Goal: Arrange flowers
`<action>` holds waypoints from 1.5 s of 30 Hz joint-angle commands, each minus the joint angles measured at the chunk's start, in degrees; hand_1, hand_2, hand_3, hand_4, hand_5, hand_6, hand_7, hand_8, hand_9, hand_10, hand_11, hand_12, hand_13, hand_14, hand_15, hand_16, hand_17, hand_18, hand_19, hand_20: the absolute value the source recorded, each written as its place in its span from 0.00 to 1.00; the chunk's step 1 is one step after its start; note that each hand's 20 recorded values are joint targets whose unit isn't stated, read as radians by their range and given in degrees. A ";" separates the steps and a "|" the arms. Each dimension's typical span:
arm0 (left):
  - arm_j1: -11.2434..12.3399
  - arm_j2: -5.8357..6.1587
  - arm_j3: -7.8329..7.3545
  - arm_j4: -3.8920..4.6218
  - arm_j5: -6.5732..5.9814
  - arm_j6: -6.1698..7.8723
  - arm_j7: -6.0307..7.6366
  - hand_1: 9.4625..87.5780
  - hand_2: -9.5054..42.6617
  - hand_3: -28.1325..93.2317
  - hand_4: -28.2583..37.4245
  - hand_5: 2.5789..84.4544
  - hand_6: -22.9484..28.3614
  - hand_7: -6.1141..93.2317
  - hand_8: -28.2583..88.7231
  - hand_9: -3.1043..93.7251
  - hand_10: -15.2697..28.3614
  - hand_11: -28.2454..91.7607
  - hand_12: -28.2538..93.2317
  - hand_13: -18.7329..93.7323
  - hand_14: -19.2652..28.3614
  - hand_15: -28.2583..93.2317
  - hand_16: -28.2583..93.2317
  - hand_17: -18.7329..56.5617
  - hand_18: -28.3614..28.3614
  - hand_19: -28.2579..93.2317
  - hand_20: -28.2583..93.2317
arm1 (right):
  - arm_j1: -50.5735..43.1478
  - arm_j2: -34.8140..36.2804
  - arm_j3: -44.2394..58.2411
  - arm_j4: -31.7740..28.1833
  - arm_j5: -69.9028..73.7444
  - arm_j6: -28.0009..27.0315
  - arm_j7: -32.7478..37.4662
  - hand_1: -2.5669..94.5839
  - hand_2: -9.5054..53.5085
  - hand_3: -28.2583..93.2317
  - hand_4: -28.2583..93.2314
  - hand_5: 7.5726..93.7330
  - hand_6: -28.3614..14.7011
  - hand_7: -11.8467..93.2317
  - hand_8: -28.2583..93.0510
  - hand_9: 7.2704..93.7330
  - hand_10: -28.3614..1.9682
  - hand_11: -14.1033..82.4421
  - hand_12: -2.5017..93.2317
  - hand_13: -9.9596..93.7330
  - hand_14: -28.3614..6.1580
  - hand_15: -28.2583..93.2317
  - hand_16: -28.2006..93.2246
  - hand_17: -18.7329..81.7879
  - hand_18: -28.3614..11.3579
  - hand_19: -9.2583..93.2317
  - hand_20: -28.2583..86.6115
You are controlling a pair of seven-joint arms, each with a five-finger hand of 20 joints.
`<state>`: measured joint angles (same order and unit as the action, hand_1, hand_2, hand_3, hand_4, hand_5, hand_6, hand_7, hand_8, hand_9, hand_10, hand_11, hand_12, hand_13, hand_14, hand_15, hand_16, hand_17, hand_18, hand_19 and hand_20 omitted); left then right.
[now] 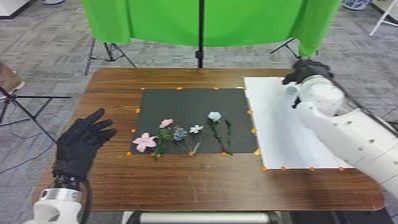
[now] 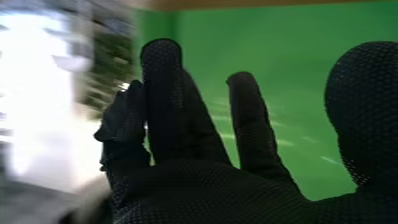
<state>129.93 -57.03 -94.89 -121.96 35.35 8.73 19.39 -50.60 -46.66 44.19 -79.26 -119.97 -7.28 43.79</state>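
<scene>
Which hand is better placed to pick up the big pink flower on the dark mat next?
Left, I'd say. The left hand is just left of the dark mat, close to the big pink flower; the right hand is up at the far end of the white sheet.

The counter (image 1: 195, 192) is brown, grained wood with a soft gloss, under a matt black sheet (image 1: 178, 107) and a smooth, paper-like white sheet (image 1: 280, 130). Green cloth (image 1: 160, 22) hangs in soft folds beyond, while matt, finely meshed black fabric covers the left fingers (image 1: 92, 119) and right fingers (image 1: 306, 67). The right arm (image 1: 355, 145) has a smooth white, plastic-looking shell.
</scene>
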 commanded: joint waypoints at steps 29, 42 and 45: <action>-2.91 -0.67 0.98 1.38 0.29 -0.71 -0.86 0.17 0.35 0.84 0.06 0.47 0.68 0.19 0.18 0.41 0.86 0.53 0.37 0.42 0.99 0.80 0.16 0.21 0.96 0.69 0.63 | -2.85 -2.37 -0.08 3.33 -6.46 -10.69 -3.99 0.31 0.00 0.91 0.00 0.11 0.81 0.27 0.14 0.33 0.25 0.25 0.17 0.52 0.40 0.86 0.26 0.36 0.07 0.94 0.71; -2.73 2.16 2.18 1.32 -1.87 0.94 1.57 0.17 0.35 0.83 0.06 0.47 0.68 0.19 0.18 0.41 0.86 0.53 0.37 0.42 0.98 0.80 0.16 0.21 0.96 0.69 0.63 | -3.61 -0.53 -3.72 4.20 -9.08 0.68 -7.89 0.47 0.00 0.86 0.00 0.56 0.84 0.29 0.11 0.66 0.68 0.30 0.16 0.75 0.66 0.72 0.34 0.45 0.09 0.95 0.67; -2.47 2.24 2.42 1.27 -2.05 1.13 1.71 0.17 0.35 0.83 0.05 0.47 0.68 0.19 0.18 0.41 0.86 0.53 0.37 0.42 0.99 0.80 0.16 0.21 0.96 0.69 0.63 | -3.71 -0.37 -5.49 4.42 -9.70 5.91 -8.70 0.58 0.00 0.77 0.00 0.75 0.81 0.28 0.18 0.84 0.77 0.23 0.26 0.84 0.75 0.70 0.38 0.50 0.15 0.98 0.64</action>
<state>126.39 -55.33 -92.81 -120.97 34.08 8.90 20.42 -53.36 -48.53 43.05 -75.74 -127.39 -12.59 37.76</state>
